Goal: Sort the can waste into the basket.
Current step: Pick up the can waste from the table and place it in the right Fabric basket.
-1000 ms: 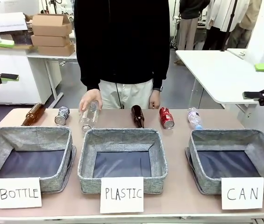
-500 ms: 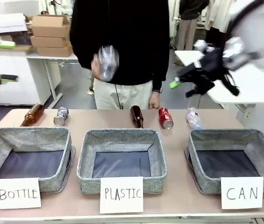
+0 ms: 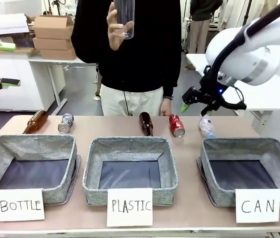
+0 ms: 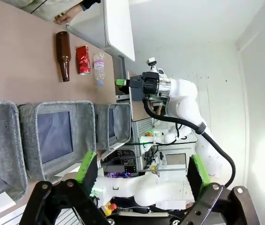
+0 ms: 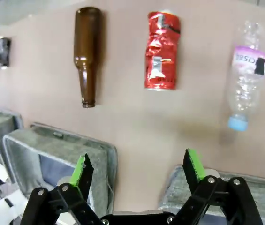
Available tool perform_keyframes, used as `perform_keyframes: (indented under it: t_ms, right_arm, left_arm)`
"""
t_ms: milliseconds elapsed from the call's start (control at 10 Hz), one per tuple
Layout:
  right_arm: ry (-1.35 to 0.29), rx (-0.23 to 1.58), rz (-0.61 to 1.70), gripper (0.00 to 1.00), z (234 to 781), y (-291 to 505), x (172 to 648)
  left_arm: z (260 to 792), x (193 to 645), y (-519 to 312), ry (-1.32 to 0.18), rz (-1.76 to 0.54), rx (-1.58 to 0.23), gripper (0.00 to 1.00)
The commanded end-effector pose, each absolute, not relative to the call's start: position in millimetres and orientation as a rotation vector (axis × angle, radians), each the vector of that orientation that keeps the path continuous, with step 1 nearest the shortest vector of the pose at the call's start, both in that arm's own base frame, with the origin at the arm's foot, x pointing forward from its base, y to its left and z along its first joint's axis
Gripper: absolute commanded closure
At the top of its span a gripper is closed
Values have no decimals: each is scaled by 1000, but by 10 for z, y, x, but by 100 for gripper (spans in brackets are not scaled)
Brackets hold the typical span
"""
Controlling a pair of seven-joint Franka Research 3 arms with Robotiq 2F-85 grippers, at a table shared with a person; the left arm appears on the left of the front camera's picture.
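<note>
Front view: table [image 3: 187, 153] carries three grey baskets in a near row, paper signs turned to the robot's side, presumably so each class can be read from there. CAN basket [image 3: 249, 144] sits at the robot's right and holds nothing; PLASTIC basket [image 3: 130, 143] is in the middle, BOTTLE basket [image 3: 30, 140] at the left.

Person [image 3: 130, 54] stands at the far edge. One hand [image 3: 114, 30] holds a clear bottle [image 3: 125, 15] up high, off the table.

Right arm [image 3: 258, 54] reaches in over the far right part of the table.

Waste lies in a line along the far edge, all on its side. Two brown bottles [image 3: 145, 123] and a plastic bottle [image 3: 206, 125] are not for this sort.

Red can [image 3: 176, 125], dented, lies between a brown bottle and the plastic bottle, near the CAN basket: judged a short carry. Silver can [image 3: 66, 122] lies behind the BOTTLE basket, well apart from the CAN basket.

Right gripper [image 5: 138, 166] hangs above the red can's end of the row, jaws wide, nothing held; judged a lead-in to a top grasp. Left gripper [image 4: 142, 165] is off at the left side, jaws wide, nothing held.
</note>
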State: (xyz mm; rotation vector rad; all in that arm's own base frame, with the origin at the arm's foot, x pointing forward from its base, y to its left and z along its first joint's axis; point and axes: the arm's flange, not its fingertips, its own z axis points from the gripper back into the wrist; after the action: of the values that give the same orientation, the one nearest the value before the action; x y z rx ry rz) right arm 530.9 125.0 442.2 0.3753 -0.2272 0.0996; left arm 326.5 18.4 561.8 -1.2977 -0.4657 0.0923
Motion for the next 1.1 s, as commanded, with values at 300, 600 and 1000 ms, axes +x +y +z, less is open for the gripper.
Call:
perform_keyframes:
  t_ms: [300, 600, 1000]
  right_arm:
    - [-170, 132, -76, 0, 4013, 1659, 6360]
    - [-136, 51, -52, 0, 3685, 1858, 6763]
    - [-29, -16, 3, 0, 3291, 2002, 6947]
  left_arm:
    - [5621, 3285, 165, -486, 71, -1319, 0]
    - [5621, 3285, 165, -486, 71, -1319, 0]
    - [5621, 3285, 165, -486, 71, -1319, 0]
